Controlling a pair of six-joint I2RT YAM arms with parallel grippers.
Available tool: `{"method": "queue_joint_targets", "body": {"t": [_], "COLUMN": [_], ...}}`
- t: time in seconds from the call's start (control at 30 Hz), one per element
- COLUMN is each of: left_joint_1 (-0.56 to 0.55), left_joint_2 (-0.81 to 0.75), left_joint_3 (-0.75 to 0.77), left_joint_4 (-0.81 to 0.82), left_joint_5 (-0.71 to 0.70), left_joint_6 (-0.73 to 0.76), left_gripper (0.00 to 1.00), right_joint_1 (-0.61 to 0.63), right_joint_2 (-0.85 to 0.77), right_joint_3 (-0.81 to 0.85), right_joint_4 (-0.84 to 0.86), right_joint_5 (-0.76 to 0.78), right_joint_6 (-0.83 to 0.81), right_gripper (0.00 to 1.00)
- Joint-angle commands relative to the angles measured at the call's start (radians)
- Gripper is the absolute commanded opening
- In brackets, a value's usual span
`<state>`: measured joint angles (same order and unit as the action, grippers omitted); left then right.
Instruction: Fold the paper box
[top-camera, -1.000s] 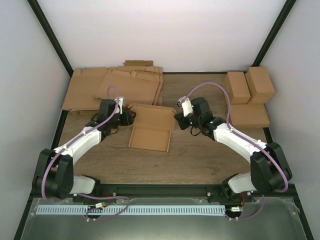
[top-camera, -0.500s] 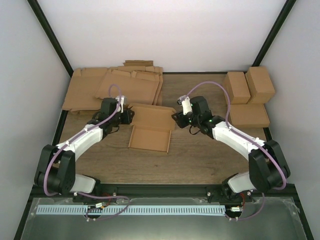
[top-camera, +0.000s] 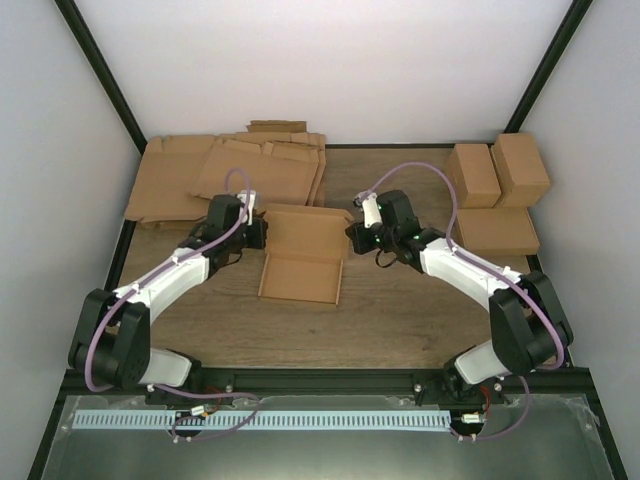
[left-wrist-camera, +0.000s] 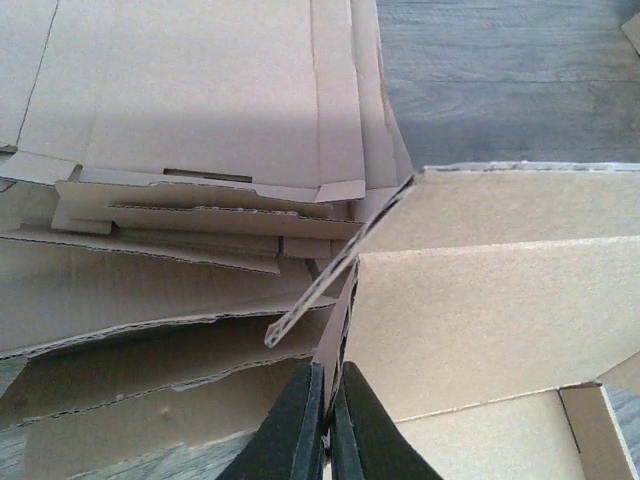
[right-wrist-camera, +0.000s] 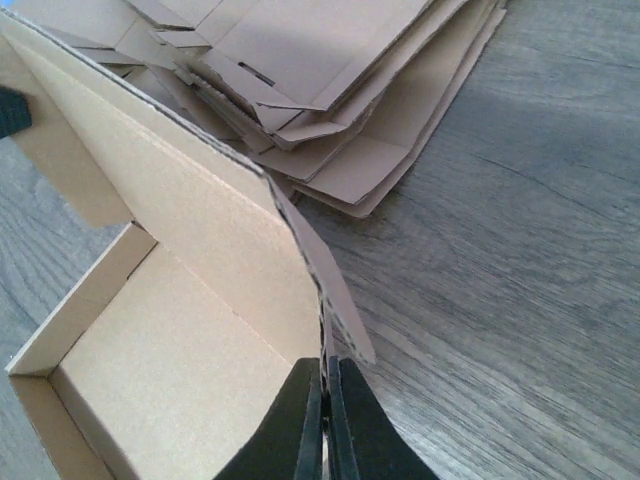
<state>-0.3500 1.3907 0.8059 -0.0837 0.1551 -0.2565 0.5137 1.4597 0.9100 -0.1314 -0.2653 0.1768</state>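
**A:** Where's the paper box (top-camera: 300, 262) sitting?

**B:** In the middle of the desk (top-camera: 400, 310), between the left arm (top-camera: 170, 275) and the right arm (top-camera: 465, 270). It's plain brown cardboard with no marks on it, and it's only half made up.

**A:** Half made up how?

**B:** The near part is already a shallow tray with low walls standing round a flat floor. The far part is a broad panel lifted up off the desk and tilting. At each end of that panel a narrow flap sticks out at an angle, and you can see the raw corrugated edge on it.

**A:** And the jaws?

**B:** The left jaws are clenched on the flap at the panel's left end. In the left wrist view the black fingers (left-wrist-camera: 295, 425) are pressed almost together with the thin cardboard edge running down between them. The right jaws grip the flap at the right end the same way, fingers (right-wrist-camera: 290, 430) nearly closed on the edge.

**A:** What's behind it?

**B:** There's a loose pile of flat sheets (top-camera: 230, 175) at the far left, fanned out unevenly, just beyond the box's left corner. Over at the far right are three closed brown boxes (top-camera: 497, 231), well apart from it.
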Motion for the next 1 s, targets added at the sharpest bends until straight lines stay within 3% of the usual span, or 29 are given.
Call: {"method": "queue_joint_targets", "body": {"t": [0.0,0.33,0.6,0.8,0.97], "left_joint_1": [-0.047,-0.233,-0.39,-0.447,-0.48], "left_joint_2": [-0.019,-0.136,-0.197,-0.213,-0.191], "left_joint_3": [0.016,-0.078,-0.165,-0.273,-0.306], "left_joint_4": [-0.008,0.104,0.237,0.379,0.405], "left_joint_5": [-0.05,-0.285,-0.491,-0.554,-0.606], "left_joint_6": [-0.008,-0.147,-0.257,-0.336,-0.392], "left_gripper": [0.04,0.04,0.04,0.04,0.04], "right_joint_1": [0.002,0.084,0.177,0.217,0.236], "right_joint_2": [0.007,-0.049,-0.143,-0.183,-0.218], "right_joint_3": [0.06,0.03,-0.127,-0.228,-0.31], "right_joint_4": [-0.01,0.059,0.238,0.325,0.39], "right_joint_5": [0.002,0.235,0.426,0.487,0.485], "right_joint_6": [0.042,0.216,0.321,0.333,0.332], "right_gripper": [0.01,0.01,0.01,0.01,0.01]}}
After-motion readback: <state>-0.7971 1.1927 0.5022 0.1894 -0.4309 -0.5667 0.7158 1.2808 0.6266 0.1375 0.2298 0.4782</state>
